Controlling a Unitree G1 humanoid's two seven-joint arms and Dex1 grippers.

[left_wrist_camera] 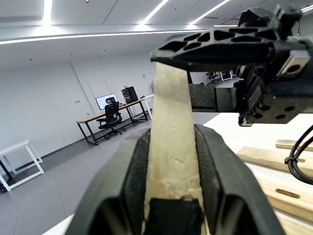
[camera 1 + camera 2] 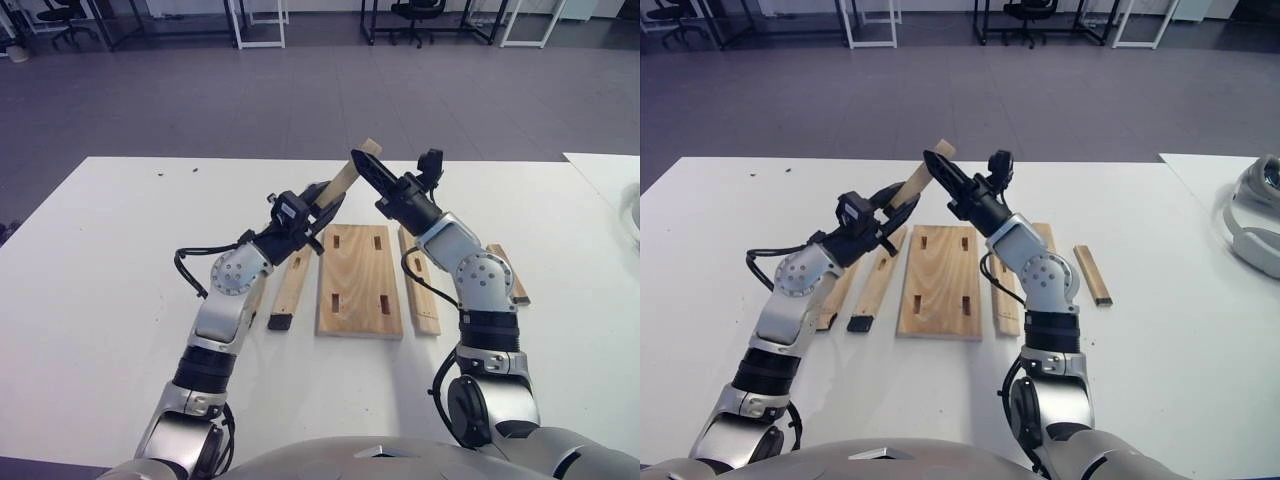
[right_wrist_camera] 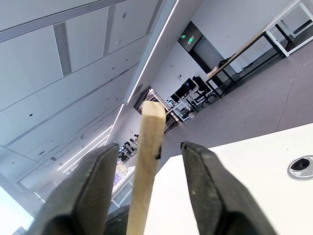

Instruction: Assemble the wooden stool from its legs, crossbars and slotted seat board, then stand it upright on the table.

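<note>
Pale wood fills your left tool (image 1: 176,169): its two black fingers are closed snugly on the lower part of a light, square-edged wooden leg stick (image 2: 345,180). The stick is held off the surface and tilted upward toward the right arm. Your right tool (image 3: 149,161) stands open around the stick's upper end. In the right wrist view there is a gap on each side of the wood, so it has hold of nothing yet. The step in hand looks like a handover or a two-handed re-grip. To do it well, centre the stick between the right fingers before you close, and grip a little below the tip so the end cannot slip out. Keep the left grasp firm until the right one has clearly seated. Avoid twisting, because the stick's end must later meet a slot squarely. Below the arms, the rectangular light wooden seat board (image 2: 360,275) with four small slots lies flat on the white surface (image 2: 120,250). A narrow wooden strip (image 2: 293,280) lies just beside its left edge, with a small black block (image 2: 280,322) at its near end. Another long wooden strip (image 2: 418,290) lies just beside the right edge, and a shorter wooden bar (image 2: 512,278) lies farther right. No part has yet been fitted into the board.
</note>
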